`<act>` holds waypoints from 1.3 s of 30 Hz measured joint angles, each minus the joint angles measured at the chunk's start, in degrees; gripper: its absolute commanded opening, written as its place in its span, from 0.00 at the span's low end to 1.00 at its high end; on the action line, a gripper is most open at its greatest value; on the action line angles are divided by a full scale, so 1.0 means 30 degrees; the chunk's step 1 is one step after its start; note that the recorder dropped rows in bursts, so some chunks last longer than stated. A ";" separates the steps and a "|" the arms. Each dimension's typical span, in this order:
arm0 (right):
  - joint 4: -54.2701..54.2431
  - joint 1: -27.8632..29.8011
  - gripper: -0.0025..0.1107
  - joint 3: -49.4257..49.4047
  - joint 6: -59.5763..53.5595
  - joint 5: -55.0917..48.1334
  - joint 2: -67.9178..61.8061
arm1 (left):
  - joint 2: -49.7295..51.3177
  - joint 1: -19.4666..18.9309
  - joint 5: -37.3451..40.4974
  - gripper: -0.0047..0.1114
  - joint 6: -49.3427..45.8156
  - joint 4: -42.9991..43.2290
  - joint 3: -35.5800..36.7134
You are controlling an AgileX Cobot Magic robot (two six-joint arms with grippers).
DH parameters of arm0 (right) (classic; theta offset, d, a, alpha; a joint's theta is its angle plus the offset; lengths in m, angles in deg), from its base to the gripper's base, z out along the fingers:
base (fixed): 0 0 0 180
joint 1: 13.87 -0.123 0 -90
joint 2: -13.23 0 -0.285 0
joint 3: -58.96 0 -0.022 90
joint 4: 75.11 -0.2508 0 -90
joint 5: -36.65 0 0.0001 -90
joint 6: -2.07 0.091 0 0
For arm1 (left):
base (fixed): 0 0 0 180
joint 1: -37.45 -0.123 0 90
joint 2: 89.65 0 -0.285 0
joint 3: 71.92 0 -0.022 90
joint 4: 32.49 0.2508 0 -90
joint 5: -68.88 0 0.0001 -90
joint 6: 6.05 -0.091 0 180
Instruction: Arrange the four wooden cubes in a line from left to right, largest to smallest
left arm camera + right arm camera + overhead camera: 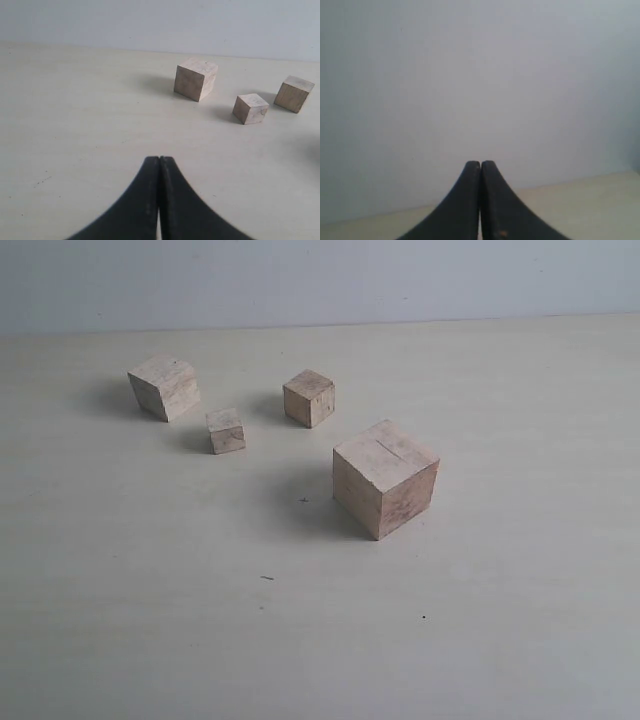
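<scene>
Four pale wooden cubes rest on the table in the exterior view. The largest cube [385, 478], with a thin dark slit on its top, sits nearest the front, right of centre. A second-largest cube [164, 386] lies at the back left, a mid-small cube [309, 397] at the back centre, and the smallest cube [225, 430] between them. Neither arm shows in the exterior view. My left gripper [159, 158] is shut and empty, well short of three of those cubes [195, 78] [250, 108] [294, 93]. My right gripper [480, 163] is shut and faces the wall, with no cube in its view.
The pale table [150, 590] runs back to a plain light wall [320, 280]. A few tiny dark specks [267, 578] mark the tabletop in front of the cubes.
</scene>
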 measured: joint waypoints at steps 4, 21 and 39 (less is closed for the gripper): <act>-0.1743 0.0000 0.02 0.3119 -0.0917 -0.3309 -0.2867 | 0.0000 0.0000 0.0000 0.04 0.0000 0.0000 0.0000; -0.7523 -0.3945 0.02 0.6873 -0.5464 -1.8525 -1.6639 | 0.0000 0.0000 0.0000 0.04 0.0000 0.0000 0.0000; -0.8388 -0.3945 0.02 0.7084 -0.6268 -0.9319 -1.8875 | 0.0000 0.0000 0.0000 0.04 0.0000 0.0000 0.0000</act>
